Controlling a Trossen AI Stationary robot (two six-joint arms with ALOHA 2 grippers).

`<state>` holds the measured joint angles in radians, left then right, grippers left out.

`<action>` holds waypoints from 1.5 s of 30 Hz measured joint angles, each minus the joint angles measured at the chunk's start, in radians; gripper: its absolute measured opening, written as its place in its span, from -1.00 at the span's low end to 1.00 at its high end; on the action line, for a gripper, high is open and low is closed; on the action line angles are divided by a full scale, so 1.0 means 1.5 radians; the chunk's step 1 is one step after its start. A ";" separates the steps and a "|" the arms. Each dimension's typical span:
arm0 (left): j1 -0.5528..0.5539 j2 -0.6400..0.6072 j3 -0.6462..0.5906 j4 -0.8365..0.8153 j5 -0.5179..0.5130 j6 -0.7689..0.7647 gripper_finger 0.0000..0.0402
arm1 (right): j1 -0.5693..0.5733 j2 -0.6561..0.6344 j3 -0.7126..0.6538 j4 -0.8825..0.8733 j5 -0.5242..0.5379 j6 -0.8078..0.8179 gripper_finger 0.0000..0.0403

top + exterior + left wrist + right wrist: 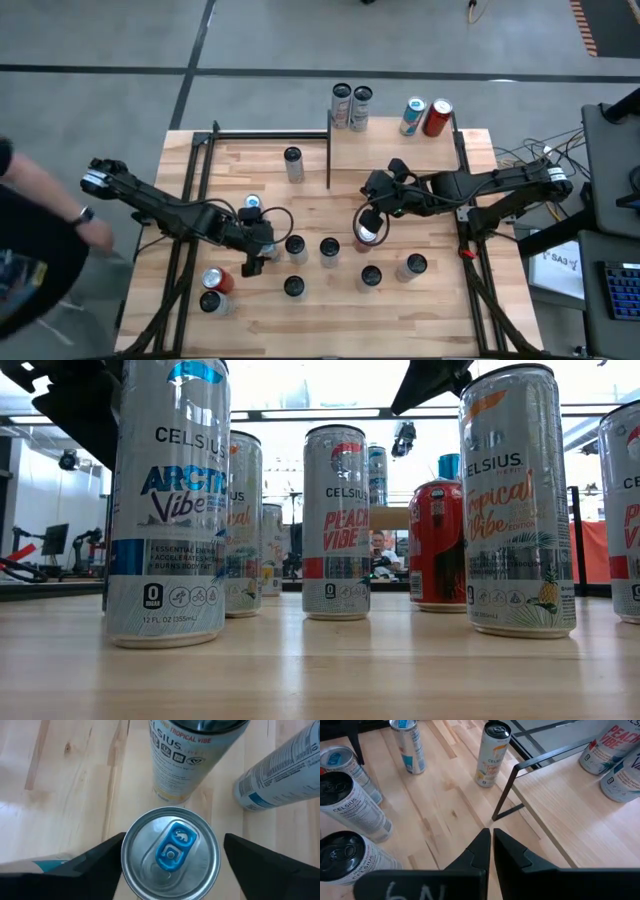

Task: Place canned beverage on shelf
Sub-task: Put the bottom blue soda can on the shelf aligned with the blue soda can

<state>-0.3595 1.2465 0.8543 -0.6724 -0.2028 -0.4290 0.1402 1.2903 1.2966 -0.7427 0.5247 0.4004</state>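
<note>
A silver beverage can with a blue tab (171, 852) stands upright on the plank table. My left gripper (172, 840) is open, reaches down over the can, and has one finger on either side of its top, close to the rim. In the high view this gripper (256, 255) hides the can. My right gripper (491, 837) is shut and holds nothing. It hangs above the table (368, 218) near the shelf's front corner. The shelf (395, 150), a small light-wood board with black posts, stands at the far right and carries several cans along its far edge.
Several upright cans stand close around the left gripper: a Tropical Vibe can (187, 755) just ahead, another (280, 770) beside it, and a red one (215, 280) nearer the front. A person's arm and hand (95, 232) reach in at the table's left edge.
</note>
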 joint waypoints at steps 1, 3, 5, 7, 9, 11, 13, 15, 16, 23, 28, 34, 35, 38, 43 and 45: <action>0.000 -0.001 0.000 0.000 -0.001 0.000 0.46 | 0.000 0.000 -0.001 0.001 0.000 0.000 -0.94; 0.000 -0.001 0.000 0.000 -0.001 -0.001 0.31 | 0.000 0.000 -0.002 0.001 0.000 0.000 -0.94; 0.000 -0.001 0.000 0.000 -0.001 -0.002 0.16 | 0.000 0.001 -0.002 0.002 0.000 0.000 -0.94; 0.000 -0.002 0.000 0.000 0.000 -0.002 0.10 | 0.000 0.001 -0.004 0.007 0.000 0.000 -0.94; 0.000 -0.006 0.000 -0.002 0.000 -0.003 0.10 | 0.000 0.001 -0.008 0.019 0.000 0.000 -0.94; 0.000 -0.012 0.002 -0.007 0.001 -0.005 0.10 | 0.001 0.001 -0.011 0.018 0.000 -0.001 -0.94; 0.000 -0.018 0.014 -0.017 -0.001 -0.010 0.10 | 0.001 0.002 -0.013 0.019 0.000 -0.001 -0.94; 0.000 -0.023 0.032 -0.043 -0.018 -0.024 0.10 | 0.001 0.002 -0.016 0.025 0.000 -0.002 -0.94; 0.000 -0.024 0.042 -0.062 -0.030 -0.031 0.10 | 0.002 0.002 -0.018 0.030 0.000 -0.004 -0.94; 0.000 -0.025 0.134 -0.148 -0.104 -0.051 0.10 | 0.003 0.002 -0.035 0.079 0.000 -0.027 -0.94; 0.000 -0.025 0.217 -0.193 -0.145 -0.046 0.10 | 0.003 0.002 -0.050 0.141 0.000 -0.057 -0.94; 0.000 -0.026 0.301 -0.232 -0.175 -0.002 0.10 | 0.003 0.002 -0.060 0.209 0.000 -0.094 -0.94; 0.000 -0.026 0.311 -0.232 -0.175 0.009 0.10 | 0.003 0.002 -0.061 0.220 -0.001 -0.104 -0.94; 0.001 -0.025 0.335 -0.232 -0.175 0.039 0.10 | 0.003 0.003 -0.068 0.262 -0.006 -0.126 -0.94; 0.006 -0.019 0.364 -0.231 -0.193 0.075 0.10 | 0.003 0.003 -0.083 0.330 -0.055 -0.157 -0.94; 0.009 -0.016 0.372 -0.230 -0.193 0.091 0.10 | 0.003 0.003 -0.088 0.361 -0.084 -0.169 -0.94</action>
<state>-0.3462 1.2226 1.4127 -1.0167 -0.4925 -0.2919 0.1442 1.2942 1.1649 -0.2005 0.3988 0.1462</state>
